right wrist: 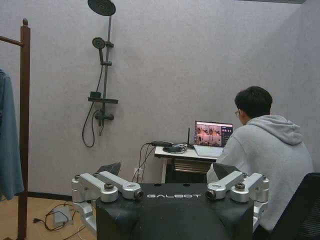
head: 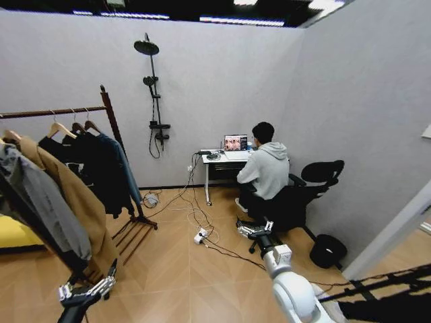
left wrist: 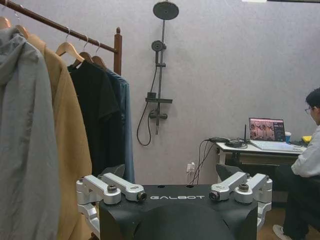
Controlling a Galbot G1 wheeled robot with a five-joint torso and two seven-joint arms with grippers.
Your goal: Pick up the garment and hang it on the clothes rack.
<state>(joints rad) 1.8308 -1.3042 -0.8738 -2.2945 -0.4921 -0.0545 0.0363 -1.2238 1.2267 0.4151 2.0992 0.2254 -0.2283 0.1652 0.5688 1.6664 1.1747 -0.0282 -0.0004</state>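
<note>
The clothes rack [head: 112,121] stands at the left, a dark wooden frame with a top bar and a slatted bottom shelf. The garment [head: 129,172], dark teal, hangs on a hanger at the bar's far end by the post, beside a black T-shirt. It also shows as garment [left wrist: 125,130] and garment [right wrist: 7,135], next to the rack bar [left wrist: 65,31] and rack post [right wrist: 23,125]. My left gripper [head: 87,291] is low beside the tan coat, open and empty [left wrist: 172,175]. My right gripper [head: 254,230] is held out over the floor, open and empty [right wrist: 167,172].
A grey coat [head: 40,202] and a tan coat [head: 77,202] hang nearest me. A seated person [head: 266,168] works at a desk [head: 222,161] with a laptop. Cables and a power strip [head: 201,235] lie on the floor. A black shower pole [head: 155,101] is on the wall.
</note>
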